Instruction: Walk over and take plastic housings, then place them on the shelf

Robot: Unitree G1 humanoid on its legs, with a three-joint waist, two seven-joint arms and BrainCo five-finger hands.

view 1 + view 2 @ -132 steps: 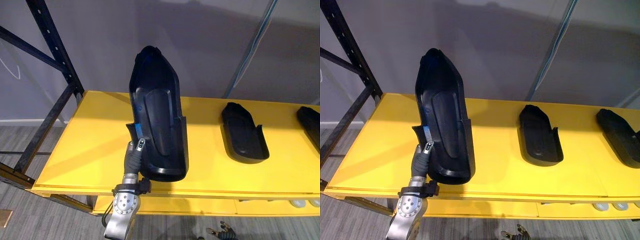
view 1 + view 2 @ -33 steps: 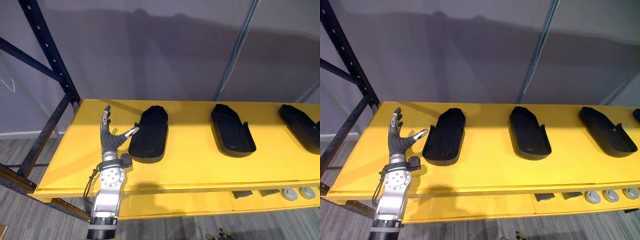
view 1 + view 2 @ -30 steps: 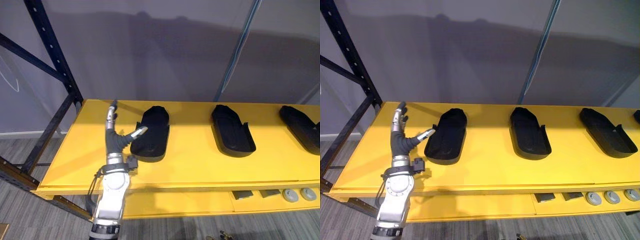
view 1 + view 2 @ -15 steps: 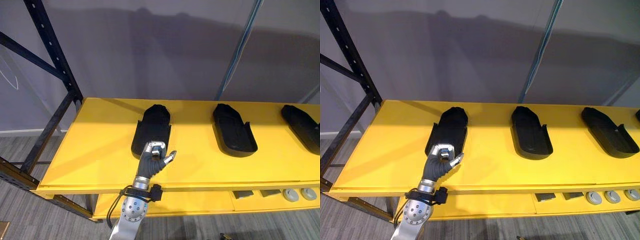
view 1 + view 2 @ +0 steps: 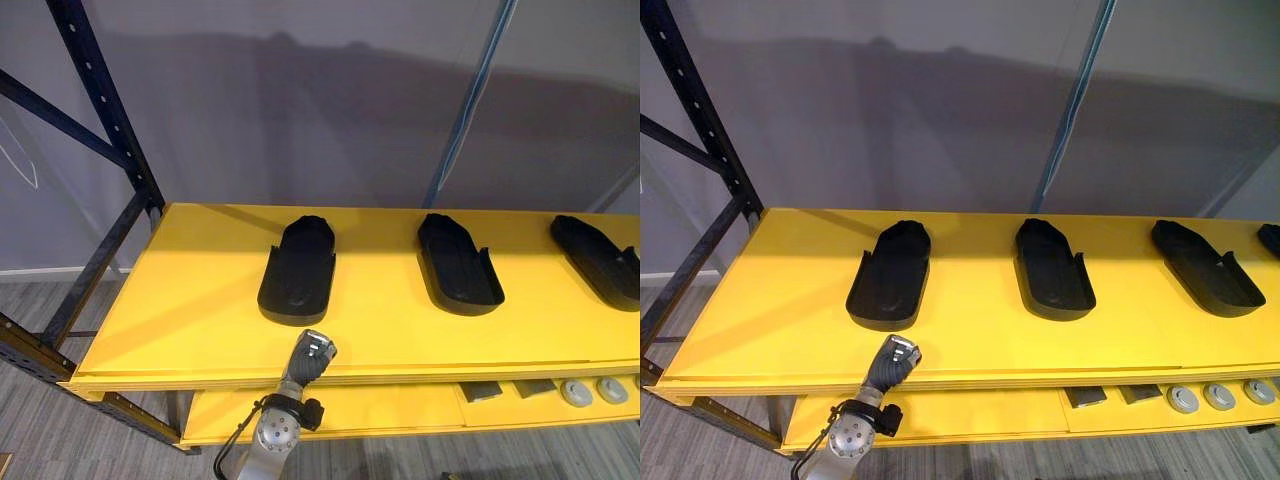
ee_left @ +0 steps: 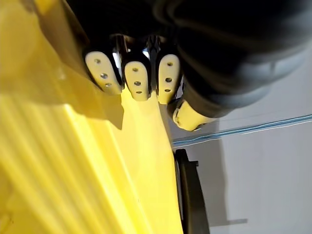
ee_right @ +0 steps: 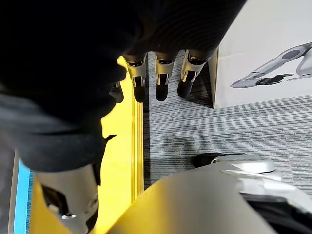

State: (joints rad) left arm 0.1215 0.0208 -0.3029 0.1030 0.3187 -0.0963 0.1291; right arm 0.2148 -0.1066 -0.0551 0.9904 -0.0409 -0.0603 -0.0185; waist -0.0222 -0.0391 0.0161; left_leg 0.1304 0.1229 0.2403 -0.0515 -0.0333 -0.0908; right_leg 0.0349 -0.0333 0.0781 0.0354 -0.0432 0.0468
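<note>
Facing a long yellow shelf [image 5: 180, 290] in a dark frame [image 5: 105, 110]. Seeing black housings lying flat on it, hollow side up, in a row: left housing [image 5: 298, 272], middle housing [image 5: 458, 265], right housing [image 5: 597, 260], all well apart, probably for leaving room around each. Judging the left housing as placed, lying untouched. Finding the left hand [image 5: 315, 350] at the shelf's near edge, on the near side of that housing and apart from it — curling its fingers into a fist, gripping nothing. Finding the right hand [image 7: 163, 78] hanging low beside the shelf, over the grey floor [image 7: 219, 126] — dangling its fingers loose, carrying nothing.
</note>
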